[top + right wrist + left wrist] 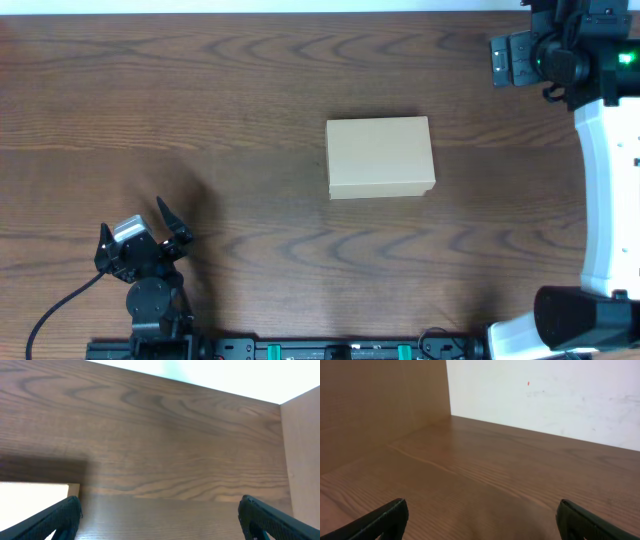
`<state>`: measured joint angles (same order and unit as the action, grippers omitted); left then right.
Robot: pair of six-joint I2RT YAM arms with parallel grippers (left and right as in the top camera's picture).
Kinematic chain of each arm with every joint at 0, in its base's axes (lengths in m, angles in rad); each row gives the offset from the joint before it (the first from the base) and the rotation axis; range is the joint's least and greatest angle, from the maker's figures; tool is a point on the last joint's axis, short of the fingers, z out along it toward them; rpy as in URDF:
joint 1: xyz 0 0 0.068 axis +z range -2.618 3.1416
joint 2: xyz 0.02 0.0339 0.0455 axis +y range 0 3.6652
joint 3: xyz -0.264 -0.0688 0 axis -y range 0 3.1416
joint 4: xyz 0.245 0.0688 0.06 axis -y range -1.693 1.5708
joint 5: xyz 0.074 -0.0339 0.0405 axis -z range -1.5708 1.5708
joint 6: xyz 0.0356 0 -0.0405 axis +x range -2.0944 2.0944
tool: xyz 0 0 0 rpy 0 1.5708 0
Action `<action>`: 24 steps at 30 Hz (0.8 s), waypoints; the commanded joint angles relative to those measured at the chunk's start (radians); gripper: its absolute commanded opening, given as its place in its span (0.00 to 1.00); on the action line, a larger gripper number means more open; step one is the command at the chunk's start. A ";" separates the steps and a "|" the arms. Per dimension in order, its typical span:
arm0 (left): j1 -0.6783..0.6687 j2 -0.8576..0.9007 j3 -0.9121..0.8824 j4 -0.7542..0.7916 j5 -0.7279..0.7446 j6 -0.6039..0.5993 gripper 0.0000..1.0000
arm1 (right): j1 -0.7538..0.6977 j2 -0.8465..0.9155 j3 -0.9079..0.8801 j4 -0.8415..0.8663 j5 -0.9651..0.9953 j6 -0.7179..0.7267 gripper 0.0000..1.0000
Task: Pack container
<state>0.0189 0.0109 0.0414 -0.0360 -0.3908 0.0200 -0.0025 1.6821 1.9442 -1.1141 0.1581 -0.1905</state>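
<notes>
The container [380,157] is a plain tan cardboard box with its lid down, lying flat in the middle of the wooden table [230,110]. My left gripper [131,216] stands open near the front left edge, well apart from the box. In the left wrist view its two dark fingers [387,521] are spread wide over bare wood with nothing between them. My right gripper [508,58] hovers at the far right corner, also away from the box. Its fingers [61,519] stand wide open over bare table. The right wrist view shows part of the container at its lower left.
The white right arm [610,190] runs along the table's right side, its base at the front right. A black cable [60,305] trails from the left gripper. A tan side panel [302,455] and a white wall [545,395] border the table.
</notes>
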 commanded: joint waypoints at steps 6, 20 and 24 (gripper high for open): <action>0.005 -0.006 -0.035 -0.013 0.025 0.006 0.95 | -0.003 -0.002 0.012 -0.001 0.010 -0.002 0.99; 0.005 -0.006 -0.035 -0.013 0.025 0.006 0.95 | -0.003 -0.002 0.012 -0.001 0.041 -0.009 0.99; 0.005 -0.006 -0.035 -0.013 0.025 0.006 0.95 | -0.002 -0.018 0.011 -0.010 0.054 0.077 0.99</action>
<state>0.0189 0.0109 0.0414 -0.0360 -0.3878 0.0200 -0.0025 1.6821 1.9442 -1.1263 0.1844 -0.1768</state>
